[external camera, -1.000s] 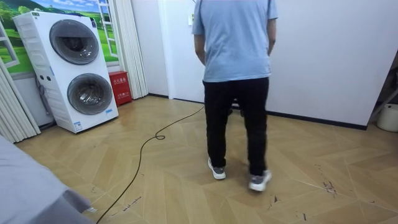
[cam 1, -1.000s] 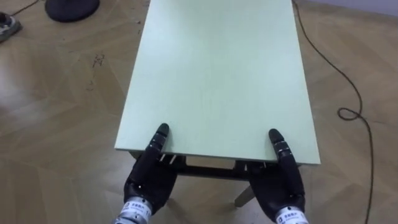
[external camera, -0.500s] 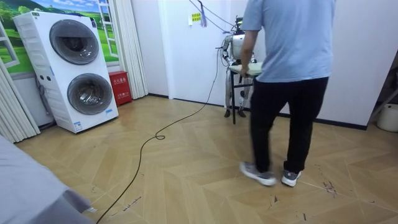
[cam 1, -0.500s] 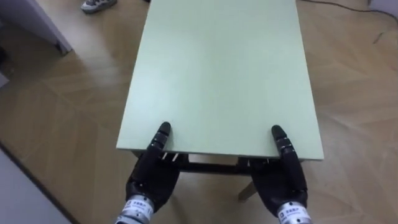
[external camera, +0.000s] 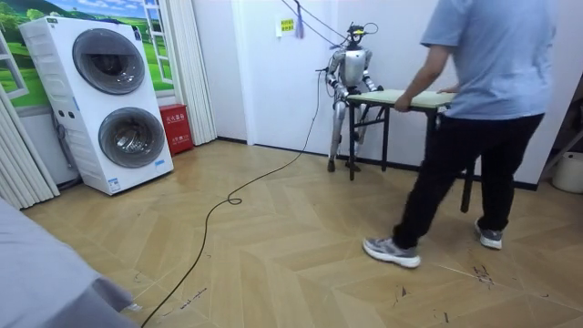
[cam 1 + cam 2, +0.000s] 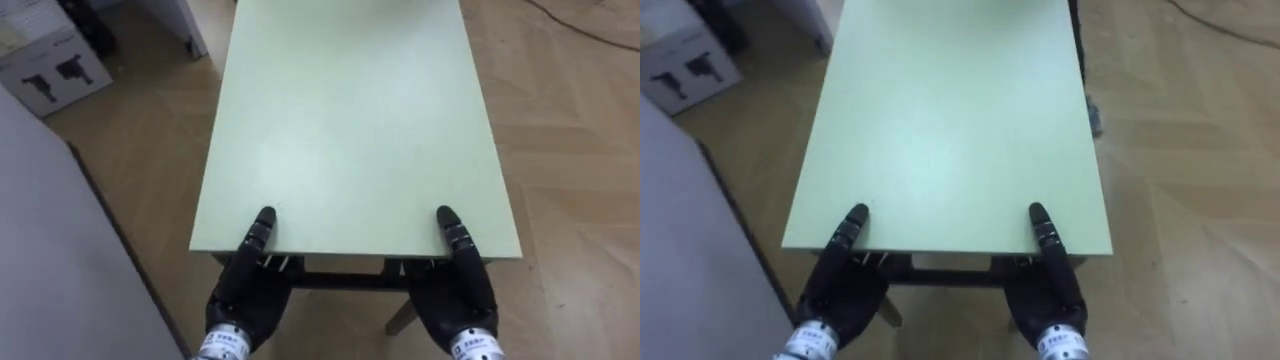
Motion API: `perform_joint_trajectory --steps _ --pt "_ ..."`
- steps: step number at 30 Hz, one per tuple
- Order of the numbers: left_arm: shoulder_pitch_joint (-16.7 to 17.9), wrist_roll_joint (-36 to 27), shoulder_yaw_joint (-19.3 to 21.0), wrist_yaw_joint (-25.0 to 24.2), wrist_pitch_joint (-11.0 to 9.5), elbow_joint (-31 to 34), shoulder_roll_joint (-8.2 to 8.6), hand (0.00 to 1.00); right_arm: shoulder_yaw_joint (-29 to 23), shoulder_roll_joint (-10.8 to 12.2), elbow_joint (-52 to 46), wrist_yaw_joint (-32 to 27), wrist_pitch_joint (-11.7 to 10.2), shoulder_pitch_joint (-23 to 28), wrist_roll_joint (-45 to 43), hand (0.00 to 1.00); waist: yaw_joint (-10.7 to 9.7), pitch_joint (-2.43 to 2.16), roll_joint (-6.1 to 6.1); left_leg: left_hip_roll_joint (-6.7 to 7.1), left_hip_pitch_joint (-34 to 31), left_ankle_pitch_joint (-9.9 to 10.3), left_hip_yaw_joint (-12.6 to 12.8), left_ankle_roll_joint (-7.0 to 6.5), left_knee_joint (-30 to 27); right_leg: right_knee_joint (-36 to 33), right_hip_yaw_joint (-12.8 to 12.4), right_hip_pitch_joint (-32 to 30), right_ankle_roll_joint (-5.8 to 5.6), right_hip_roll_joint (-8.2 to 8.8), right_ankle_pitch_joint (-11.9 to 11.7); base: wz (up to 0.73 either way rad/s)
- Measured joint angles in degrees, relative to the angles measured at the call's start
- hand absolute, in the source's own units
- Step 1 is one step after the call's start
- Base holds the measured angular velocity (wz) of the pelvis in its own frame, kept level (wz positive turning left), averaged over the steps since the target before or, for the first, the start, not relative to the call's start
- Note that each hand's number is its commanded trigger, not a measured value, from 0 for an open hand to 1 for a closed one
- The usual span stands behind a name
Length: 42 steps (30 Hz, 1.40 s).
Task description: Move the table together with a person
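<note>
The table [image 6: 350,120] has a pale green top and dark legs, and it runs away from me down the middle of the left eye view. My left hand [image 6: 245,290] sits under its near edge with the thumb laid on top. My right hand [image 6: 455,295] clamps the same edge near the right corner in the same way. In the room view I stand by the white wall at one end of the table [image 5: 401,95]. A person [image 5: 483,109] in a blue shirt holds the other end with both hands and is in mid-stride.
A grey wall surface [image 6: 60,260] stands close at my left. A cardboard box [image 6: 50,65] lies on the floor beyond it. In the room view a stacked washer and dryer [image 5: 109,100] stand at the left, and a dark cable [image 5: 219,210] crosses the wooden floor.
The floor under the table has slid past and a grey wall has come in at my left, so I have moved with the table. The person has stepped towards the room view's right.
</note>
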<state>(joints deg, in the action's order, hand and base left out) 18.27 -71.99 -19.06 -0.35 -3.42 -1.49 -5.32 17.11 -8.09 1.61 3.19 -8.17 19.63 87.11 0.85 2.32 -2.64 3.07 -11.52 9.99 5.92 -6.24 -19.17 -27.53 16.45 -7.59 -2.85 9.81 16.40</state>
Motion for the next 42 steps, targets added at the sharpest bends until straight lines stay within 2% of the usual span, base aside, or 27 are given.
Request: perform_joint_trajectory --steps 1,2,3,4,8,12,17,19,21,23,24,26,30,35,38,40,42 --pt "-0.07 0.00 -0.30 0.00 -0.48 0.00 0.00 1.00 -0.20 0.04 -0.04 0.00 0.20 -0.05 0.03 1.00 -0.61 0.00 -0.01 0.37 -0.64 -0.05 -1.35 -0.07 -0.60 1.96 -1.40 -0.42 -0.01 -0.57 0.20 1.23" --pt "-0.28 0.04 -0.82 0.00 -0.93 0.00 0.00 1.00 -0.40 -0.06 -0.14 0.01 0.18 -0.05 0.10 1.00 -1.69 -0.09 0.25 1.61 -1.77 -0.30 -3.44 -0.29 -1.55 5.08 -3.55 -1.71 -0.88 -0.91 -0.87 1.33" --pt "-0.35 0.03 -1.31 0.23 -1.01 -0.05 -0.19 1.00 -0.41 -0.44 -0.20 0.00 -0.10 0.07 0.14 1.00 -2.97 -0.31 0.29 2.75 -1.99 -0.59 -4.54 -0.33 -1.81 4.24 -4.17 -1.99 -0.81 -0.82 -2.34 1.14" --pt "-0.33 -0.04 -1.27 0.27 -1.10 -0.05 -0.08 1.00 -0.40 -0.48 -0.25 0.00 -0.10 -0.11 0.18 1.00 -2.72 -0.37 0.20 2.82 -1.98 -0.77 -4.51 -0.28 -1.75 4.40 -3.82 -1.87 -0.86 -0.76 -2.38 0.61" --pt "-0.31 -0.43 -1.31 0.20 -1.48 0.07 -0.52 1.00 -0.38 -1.14 -0.31 -0.57 -0.04 -0.73 0.55 1.00 0.83 -0.43 0.31 2.32 -1.72 -1.43 -4.59 -0.02 -0.25 5.95 -3.66 -0.71 -0.57 -1.52 -3.33 0.06" --pt "-0.30 -0.43 -1.22 0.46 -2.42 0.36 -1.03 1.00 0.45 -1.12 -0.37 -1.80 0.00 -1.76 0.57 1.00 1.25 -0.40 0.95 2.45 -1.28 -3.62 -4.67 -0.04 2.57 8.54 -5.13 0.29 -0.29 -2.33 -4.19 0.26" --pt "0.11 -0.55 -1.30 1.20 -3.39 0.35 -1.03 1.00 1.72 -1.36 -0.19 -2.99 -0.60 -2.41 0.56 1.00 2.76 -0.25 2.27 1.87 -0.86 -4.32 -5.70 0.32 3.63 13.28 -5.36 3.20 0.20 -4.04 -6.00 0.23" --pt "0.44 -1.17 -1.34 1.19 -3.38 0.36 -1.10 1.00 1.82 -1.45 0.01 -3.00 -0.58 -2.40 0.56 1.00 2.95 -0.23 2.39 2.05 -1.05 -4.42 -6.76 0.48 3.53 14.28 -5.21 4.03 0.28 -4.35 -6.22 0.30" --pt "0.76 -1.93 -1.58 1.16 -3.31 0.43 -1.69 1.00 2.00 -1.62 0.01 -3.17 -0.48 -2.22 0.56 1.00 3.01 -0.23 2.38 2.33 -1.25 -4.63 -7.88 0.64 3.43 14.95 -3.72 4.99 0.30 -4.43 -6.21 0.40" --pt "0.74 -2.30 -1.77 1.13 -3.00 0.47 -1.82 1.00 1.89 -1.92 0.00 -3.16 -0.50 -2.17 0.57 1.00 2.24 -0.28 2.29 2.09 -2.07 -4.78 -7.09 0.58 2.88 15.03 -1.82 5.45 0.36 -4.37 -6.14 0.64" --pt "0.71 -2.47 -1.91 1.13 -2.99 0.62 -1.83 1.00 1.81 -1.98 -0.02 -3.16 -0.56 -2.28 0.54 1.00 1.84 -0.30 2.26 1.54 -2.77 -4.80 -5.53 0.53 2.38 14.95 -0.53 5.57 0.39 -4.43 -6.05 0.70" --pt "0.68 -2.82 -1.93 1.13 -3.00 0.80 -2.01 1.00 1.83 -1.92 -0.02 -3.16 -0.60 -2.47 0.43 1.00 0.83 -0.34 2.11 1.22 -3.64 -4.87 -4.52 0.41 1.71 14.90 1.07 5.91 0.50 -4.50 -5.74 0.62" --pt "0.61 -2.87 -2.02 1.26 -3.01 0.78 -2.03 1.00 1.92 -2.08 -0.02 -3.19 -0.61 -2.47 0.43 1.00 1.08 -0.32 1.50 1.71 -3.97 -4.95 -5.86 0.32 1.20 14.86 2.16 6.62 0.61 -4.60 -5.09 0.33" --pt "0.77 -2.92 -2.36 1.64 -2.99 0.78 -2.10 1.00 1.95 -2.40 -0.02 -3.54 -0.57 -2.47 0.42 1.00 2.61 -0.28 0.43 1.96 -4.30 -5.15 -6.44 0.18 0.81 14.78 2.68 6.37 0.44 -4.53 -4.87 0.11" --pt "0.77 -2.93 -2.49 1.72 -2.85 0.77 -1.82 1.00 1.71 -2.68 -0.06 -3.54 -0.57 -2.51 0.41 1.00 2.43 -0.31 0.37 2.53 -4.91 -5.33 -6.82 -0.13 0.35 13.58 3.31 6.57 0.28 -4.02 -4.14 0.28" --pt "0.77 -2.93 -2.57 1.89 -2.74 0.76 -1.39 1.00 1.47 -2.82 -0.06 -3.54 -0.57 -2.51 0.46 1.00 2.35 -0.33 0.33 2.65 -4.91 -5.21 -6.42 -0.37 0.20 12.54 2.80 6.50 -0.04 -3.79 -3.80 0.27" --pt "0.77 -2.91 -2.55 1.91 -2.75 0.74 -1.46 1.00 1.43 -2.79 -0.06 -3.63 -0.52 -2.64 0.31 1.00 2.60 -0.31 0.30 2.70 -4.91 -5.02 -6.67 -0.63 -0.08 10.74 0.47 5.34 -0.14 -3.75 -3.64 0.12"
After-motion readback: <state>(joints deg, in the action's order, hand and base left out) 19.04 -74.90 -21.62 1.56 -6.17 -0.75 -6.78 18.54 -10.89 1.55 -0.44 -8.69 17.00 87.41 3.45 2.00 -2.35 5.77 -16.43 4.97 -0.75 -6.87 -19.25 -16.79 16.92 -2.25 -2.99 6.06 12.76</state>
